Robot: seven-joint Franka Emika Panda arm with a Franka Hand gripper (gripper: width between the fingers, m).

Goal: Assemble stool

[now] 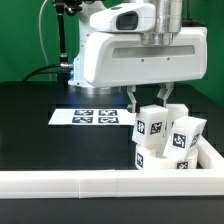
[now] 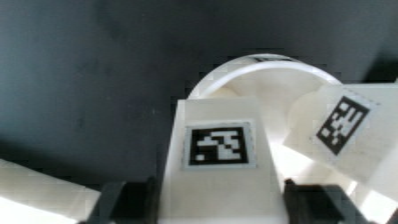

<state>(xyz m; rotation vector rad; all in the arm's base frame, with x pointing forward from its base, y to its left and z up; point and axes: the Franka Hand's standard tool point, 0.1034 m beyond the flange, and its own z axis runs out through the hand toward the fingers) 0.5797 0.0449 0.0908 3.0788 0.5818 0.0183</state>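
Note:
Three white stool legs with black-and-white tags stand upright at the exterior view's right. My gripper [image 1: 150, 100] comes down from above onto one leg [image 1: 150, 125] and is closing on it. In the wrist view that leg [image 2: 228, 140] fills the gap of the gripper [image 2: 228, 205], with a dark finger [image 2: 128, 200] against each side. The other legs stand just beside it, tagged faces showing [image 2: 347, 118]. The round ring-rimmed seat [image 2: 267, 65] curves behind them. It lies low under the legs [image 1: 162, 162], mostly hidden.
A long white L-shaped rail [image 1: 80, 185] runs along the front and turns up the exterior view's right side [image 1: 214, 150], close to the legs. The marker board [image 1: 85, 117] lies flat on the black table to the left of the gripper. The arm's white body [image 1: 120, 55] hangs overhead.

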